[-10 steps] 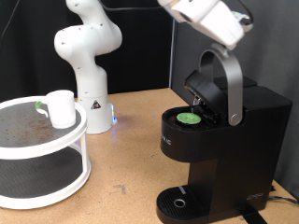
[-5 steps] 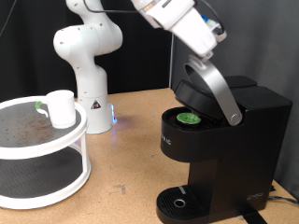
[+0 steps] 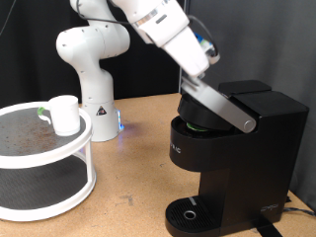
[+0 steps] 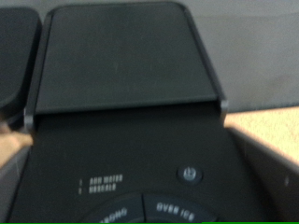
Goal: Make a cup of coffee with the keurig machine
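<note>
— Wooden desk (image 3: pixel 138 168), dark backdrop. Where's the keurig machine (image 3: pixel 232 158)?
— Exterior view's right, lid handle (image 3: pixel 219 104) nearly lowered; the arm slants down onto it.
— Pincer (image 3: pixel 197 61)?
— At the handle; grip can't be told.
— Cup (image 3: pixel 64 115)?
— On the white rack (image 3: pixel 44 163), left. Panel writing's blurred.

"OVER ICE" button label on keurig machine (image 4: pixel 131 121), other lettering blurred

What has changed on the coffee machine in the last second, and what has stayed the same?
The arm swept toward the exterior view's left and down, pushing the lid handle of the keurig machine from upright to nearly closed. The green-topped pod, visible earlier, is now mostly covered. The gripper itself cannot be made out at the handle. The cup remains on the white rack; the machine has not shifted.
</note>
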